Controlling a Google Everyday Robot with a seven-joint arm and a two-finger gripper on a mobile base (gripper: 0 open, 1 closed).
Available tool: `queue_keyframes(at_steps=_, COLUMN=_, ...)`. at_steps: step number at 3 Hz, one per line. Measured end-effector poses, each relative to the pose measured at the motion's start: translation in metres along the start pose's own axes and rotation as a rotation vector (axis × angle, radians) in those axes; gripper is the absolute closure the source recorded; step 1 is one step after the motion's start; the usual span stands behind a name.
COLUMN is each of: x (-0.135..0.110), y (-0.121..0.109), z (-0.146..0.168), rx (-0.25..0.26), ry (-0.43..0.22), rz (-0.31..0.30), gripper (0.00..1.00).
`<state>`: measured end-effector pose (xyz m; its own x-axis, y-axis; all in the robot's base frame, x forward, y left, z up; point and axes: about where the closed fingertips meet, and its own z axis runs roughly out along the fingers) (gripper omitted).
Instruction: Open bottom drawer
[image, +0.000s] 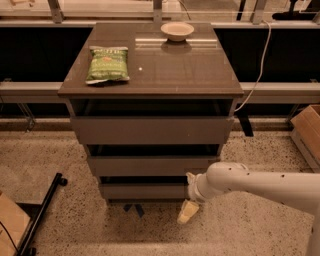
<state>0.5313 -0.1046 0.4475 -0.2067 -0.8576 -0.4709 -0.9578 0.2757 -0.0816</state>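
Note:
The grey-brown cabinet (150, 70) has three handleless drawers stacked in its front. The bottom drawer (142, 191) is the lowest and narrowest front, just above the floor, and looks closed or nearly so. My white arm (250, 186) reaches in from the right at floor height. My gripper (187, 212) hangs at the arm's end, in front of and slightly below the bottom drawer's right end. It holds nothing that I can see.
The mid-sized drawer (150, 165) and the tallest drawer (150, 130) sit above. A green chip bag (107, 63) and a pale bowl (177, 31) lie on top. A cardboard box (307, 132) stands at the right, a black stand leg (42, 212) at the left.

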Motion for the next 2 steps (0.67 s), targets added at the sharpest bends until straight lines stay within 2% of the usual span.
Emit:
queue_keyframes(at_steps=1, x=0.001, y=0.001, z=0.001, rx=0.004, ry=-0.005, rz=0.006, gripper=0.00)
queue_keyframes(at_steps=2, x=0.009, y=0.013, z=0.007, rx=0.054, ry=-0.060, rz=0.070, gripper=0.00)
